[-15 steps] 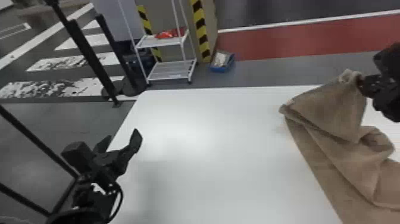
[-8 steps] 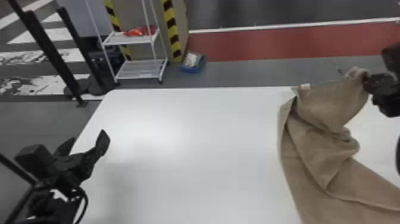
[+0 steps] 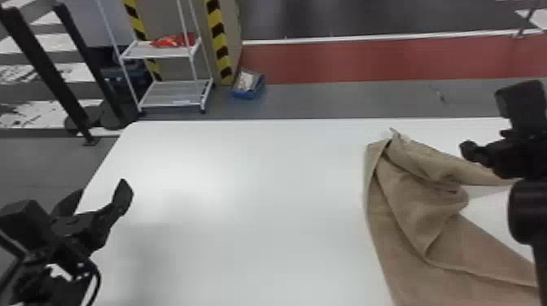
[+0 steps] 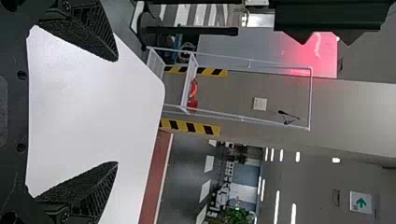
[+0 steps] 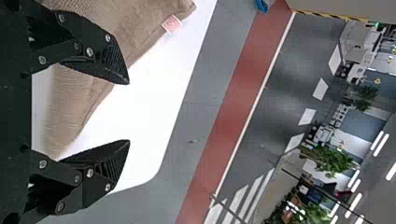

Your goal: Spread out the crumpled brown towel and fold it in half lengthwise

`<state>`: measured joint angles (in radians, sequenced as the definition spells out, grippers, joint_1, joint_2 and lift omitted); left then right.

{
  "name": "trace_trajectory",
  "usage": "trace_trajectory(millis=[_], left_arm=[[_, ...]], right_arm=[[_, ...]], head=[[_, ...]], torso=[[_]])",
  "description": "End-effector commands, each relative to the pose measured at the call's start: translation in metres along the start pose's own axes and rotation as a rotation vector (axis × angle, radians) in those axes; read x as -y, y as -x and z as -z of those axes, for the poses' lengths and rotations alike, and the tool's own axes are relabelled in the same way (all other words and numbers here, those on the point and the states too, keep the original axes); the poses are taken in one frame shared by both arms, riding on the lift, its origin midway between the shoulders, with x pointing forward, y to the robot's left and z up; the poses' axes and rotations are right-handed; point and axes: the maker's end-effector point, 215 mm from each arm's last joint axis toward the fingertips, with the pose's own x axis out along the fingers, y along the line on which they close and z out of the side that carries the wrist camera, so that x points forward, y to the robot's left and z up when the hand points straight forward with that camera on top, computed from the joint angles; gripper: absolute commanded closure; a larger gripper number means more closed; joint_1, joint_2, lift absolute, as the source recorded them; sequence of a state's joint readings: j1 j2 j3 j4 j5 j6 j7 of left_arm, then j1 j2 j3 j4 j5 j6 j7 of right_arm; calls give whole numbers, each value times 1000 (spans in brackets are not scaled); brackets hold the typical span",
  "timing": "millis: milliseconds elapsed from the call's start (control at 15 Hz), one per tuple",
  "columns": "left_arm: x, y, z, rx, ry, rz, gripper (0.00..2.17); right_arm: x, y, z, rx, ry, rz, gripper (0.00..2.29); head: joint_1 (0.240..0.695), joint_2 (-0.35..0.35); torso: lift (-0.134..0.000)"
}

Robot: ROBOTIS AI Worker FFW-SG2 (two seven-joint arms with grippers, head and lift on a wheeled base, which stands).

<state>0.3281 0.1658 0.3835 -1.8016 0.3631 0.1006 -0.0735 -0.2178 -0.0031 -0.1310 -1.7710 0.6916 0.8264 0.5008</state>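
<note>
Probably favouring the nearer, spread-fingered black right gripper (image 5: 128, 112) for a crumpled brown cloth towel (image 3: 439, 207) lying mostly rightward and nearside on the flat white table (image 3: 244, 183), slanting lengthwise from far left to near right, well apart from the likewise spread black left gripper (image 4: 116, 112).

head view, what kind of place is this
Probably an indoor showroom or robot work area: there's a white table in front, a wheeled rack with striped yellow-black edging behind it, and in the left wrist view a green arrow sign like an exit sign.
</note>
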Motion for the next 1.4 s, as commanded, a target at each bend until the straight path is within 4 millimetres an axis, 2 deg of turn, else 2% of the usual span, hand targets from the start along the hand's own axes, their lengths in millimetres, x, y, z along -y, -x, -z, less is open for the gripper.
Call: trace_trajectory(millis=[0,267,533,733,867,1000,1067,1333], left_arm=[[0,0,0,1,-1,0,90],[-1,-2,1,-2,1,-2,90],[-1,-3,0,0,0,-3,90],[-1,-4,-1,3,2,-2,90],[-1,-5,-3,5,0,-1,90],[-1,-5,-3,6,0,-1,90],[-1,-5,-5,10,-1,-1,90],[-3,-6,-5,6,-3,-6,90]], right_arm=[[-23,19,3,9,10,-69,53],[-57,49,12,36,47,-218,70],[-68,60,33,7,135,-289,70],[-80,77,32,20,182,-372,73],[-100,97,25,67,286,-491,83],[-133,126,33,83,455,-654,97],[-142,141,41,64,506,-719,100],[-129,166,64,18,607,-702,164]], head=[[695,112],[695,159],[695,191],[695,197],[695,214],[695,235],[695,268],[695,296]], torso=[[-125],[-125],[-125],[-125],[-125],[-125],[-125],[-125]])
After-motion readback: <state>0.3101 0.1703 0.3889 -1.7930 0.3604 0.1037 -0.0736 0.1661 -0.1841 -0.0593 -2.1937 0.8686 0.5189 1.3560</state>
